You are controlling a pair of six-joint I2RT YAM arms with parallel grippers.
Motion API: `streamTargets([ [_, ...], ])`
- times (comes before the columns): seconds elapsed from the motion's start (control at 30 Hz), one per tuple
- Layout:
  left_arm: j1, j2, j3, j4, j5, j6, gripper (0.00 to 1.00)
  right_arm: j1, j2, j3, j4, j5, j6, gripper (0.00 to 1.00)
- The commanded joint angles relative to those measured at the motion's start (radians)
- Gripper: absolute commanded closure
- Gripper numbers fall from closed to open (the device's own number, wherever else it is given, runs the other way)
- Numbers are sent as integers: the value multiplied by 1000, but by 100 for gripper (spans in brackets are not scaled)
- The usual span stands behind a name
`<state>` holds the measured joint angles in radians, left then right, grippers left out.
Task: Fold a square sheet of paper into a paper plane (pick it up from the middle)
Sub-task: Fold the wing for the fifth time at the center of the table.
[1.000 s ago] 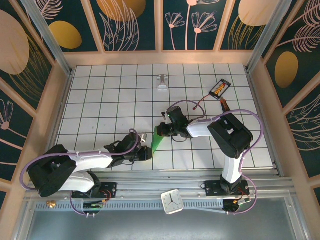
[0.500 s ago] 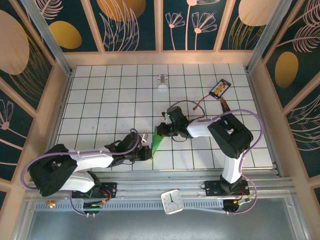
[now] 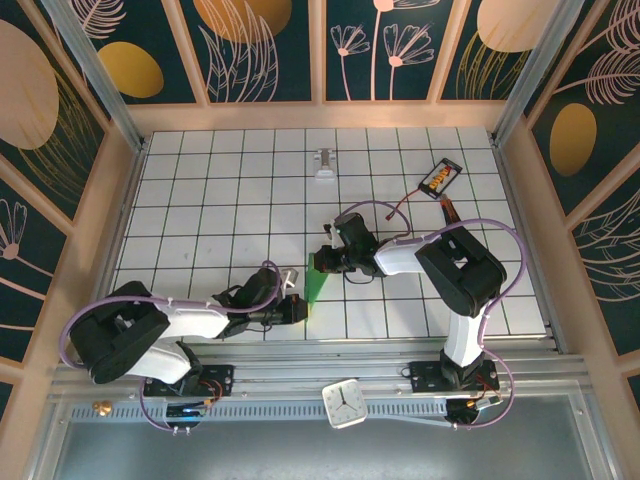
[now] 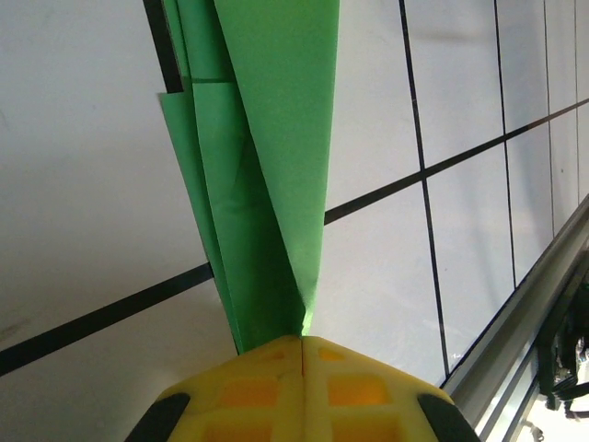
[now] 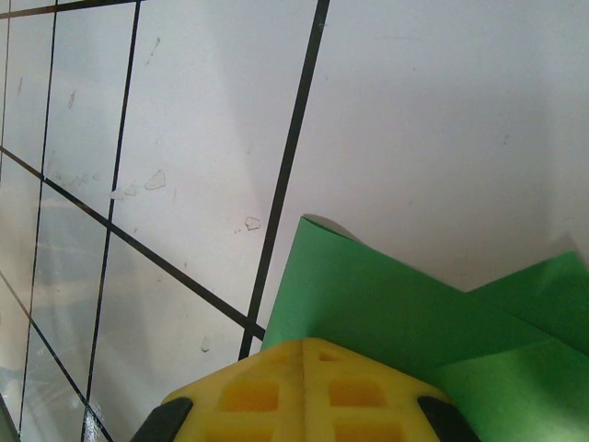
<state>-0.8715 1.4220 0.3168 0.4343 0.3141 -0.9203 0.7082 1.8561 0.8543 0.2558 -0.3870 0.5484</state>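
Nearest to me, my left pincer (image 4: 302, 339) is pressed fully together. The narrow end of the paper plane (image 4: 267, 184) runs straight into the seam between its yellow pads, so I have it pinched there. The green paper is folded into several long layers. From the left wrist view they fan apart as they leave my grip, and 1 flap sticks out to the side. The plane sits low over the white table (image 3: 200, 200), near the front edge, stretched between my 2 arms.

Further out, my right pincer (image 5: 302, 343) is equally closed on the plane's other end, where a curled corner and 2 overlapping flaps show beside the pads.

The danger, as I judge it, is that I hold both ends of thin paper at once. If the arms draw apart, the paper could tear or slip out of 1 seam. If they close in, the middle could buckle and spoil the centre crease. The loose layers might also spring open when either pincer lets go, since nothing visibly locks the folds. I cannot tell how much paper lies inside each grip.
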Motion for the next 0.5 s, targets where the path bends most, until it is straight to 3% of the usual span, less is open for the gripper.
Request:
streamTargets([
  [0.0,-9,28,-20,50,54,-24,98,-10,34,-23,-24,27,-9,100],
  [0.13,-8,42,-14,48,58,-30,93,-11,37,-22,-23,25,-7,100],
  [0.33,-11,-58,53,-211,-74,57,87,-11,41,-19,-26,25,-8,100],
  [0.47,-22,-87,76,-279,-95,66,83,-12,46,-14,-26,22,-10,100],
])
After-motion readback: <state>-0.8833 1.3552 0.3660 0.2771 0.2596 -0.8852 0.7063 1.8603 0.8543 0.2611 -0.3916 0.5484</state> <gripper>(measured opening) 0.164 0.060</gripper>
